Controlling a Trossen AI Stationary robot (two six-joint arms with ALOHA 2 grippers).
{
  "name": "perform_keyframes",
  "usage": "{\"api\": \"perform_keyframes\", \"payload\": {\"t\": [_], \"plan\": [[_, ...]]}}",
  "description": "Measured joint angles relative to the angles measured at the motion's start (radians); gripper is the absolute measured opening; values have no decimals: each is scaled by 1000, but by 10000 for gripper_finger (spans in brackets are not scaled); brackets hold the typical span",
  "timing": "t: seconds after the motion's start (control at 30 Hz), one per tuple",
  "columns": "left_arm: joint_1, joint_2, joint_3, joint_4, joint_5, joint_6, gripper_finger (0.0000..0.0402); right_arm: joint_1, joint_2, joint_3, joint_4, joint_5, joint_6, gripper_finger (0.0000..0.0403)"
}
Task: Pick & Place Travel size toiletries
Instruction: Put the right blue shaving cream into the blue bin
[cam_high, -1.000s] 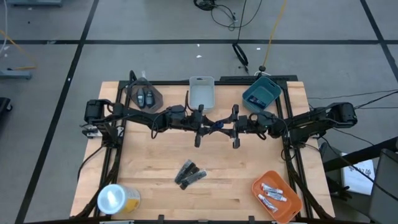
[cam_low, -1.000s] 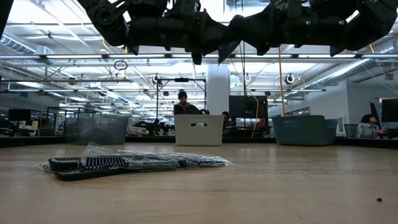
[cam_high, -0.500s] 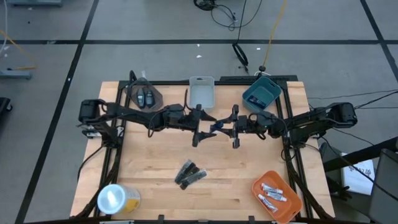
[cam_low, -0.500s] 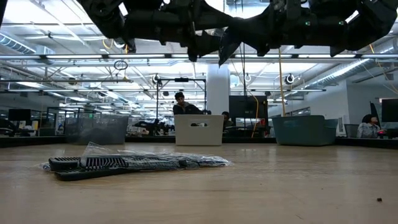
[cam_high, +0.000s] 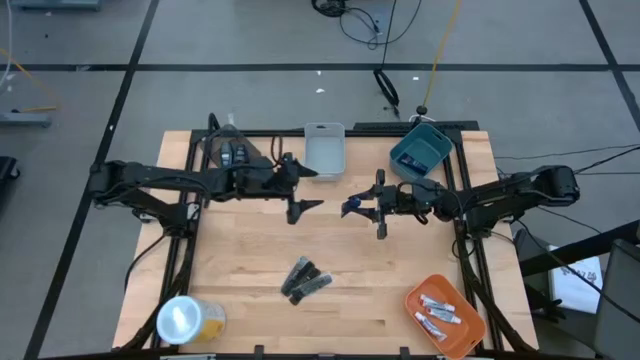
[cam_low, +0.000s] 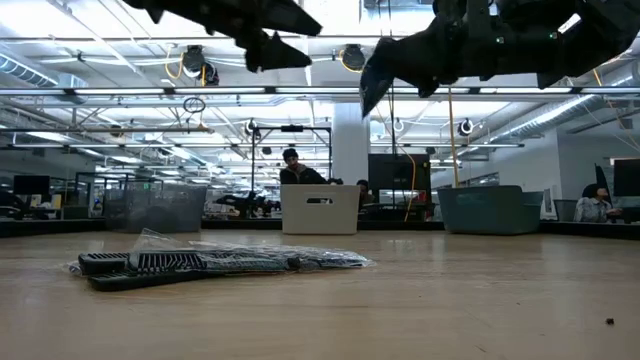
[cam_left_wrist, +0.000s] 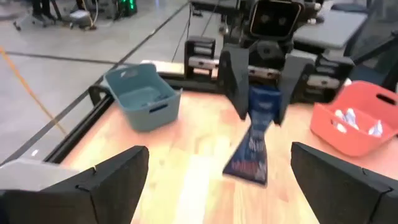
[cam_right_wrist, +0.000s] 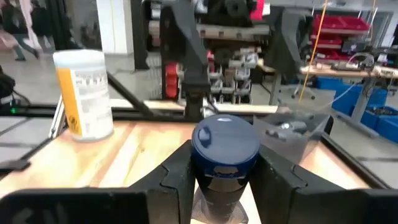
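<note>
A dark blue packet (cam_high: 350, 207) hangs over the table's middle, with my right gripper (cam_high: 362, 207) shut on it. My left gripper (cam_high: 312, 190) stands open just to the packet's left, touching nothing; its wide-apart fingers frame the packet (cam_left_wrist: 252, 140) in the left wrist view. Black sticks in a clear wrap (cam_high: 305, 278) lie flat on the table nearer the front. Silvery tubes (cam_high: 437, 312) lie in an orange bin (cam_high: 462, 338). Two dark grey oval pieces (cam_high: 234, 156) sit in a clear bin at the far left. My right gripper pinches the packet's upper end (cam_left_wrist: 262, 99) between its two fingers, which come level from the table's right side. The packet is lifted clear of the table. Its free end (cam_left_wrist: 245, 168) droops down and away from the fingers, toward my left gripper.
A white bin (cam_high: 324, 150) and a teal bin (cam_high: 420, 150) stand along the far edge. A yellow roll with a white top (cam_high: 185, 318) stands at the near left corner. Bare wood lies between the sticks and the orange bin.
My left gripper has opened and let go of the blue packet, then drawn back toward the table's left and a little toward the far edge. The packet stays in my right gripper, which has kept still.
</note>
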Motion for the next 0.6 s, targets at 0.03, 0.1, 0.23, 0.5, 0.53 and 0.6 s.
{"api": "perform_keyframes", "payload": {"t": [0.03,0.1,0.23,0.5,0.53,0.6], "plan": [[-1,-15,0,-20,0,1,380,0,-13,0,-24,0,0,112],[-3,-37,0,-44,-5,8,376,0,-42,0,-61,1,-1,112],[-4,-67,0,-92,-8,22,368,0,-104,0,-140,1,-5,112],[-5,-70,0,-174,-14,46,369,0,-261,0,-370,82,-8,112],[-5,-70,0,-185,-14,46,370,0,-281,0,-405,89,-8,112],[-10,-70,0,-195,-15,46,373,0,-317,0,-462,113,-4,112]]}}
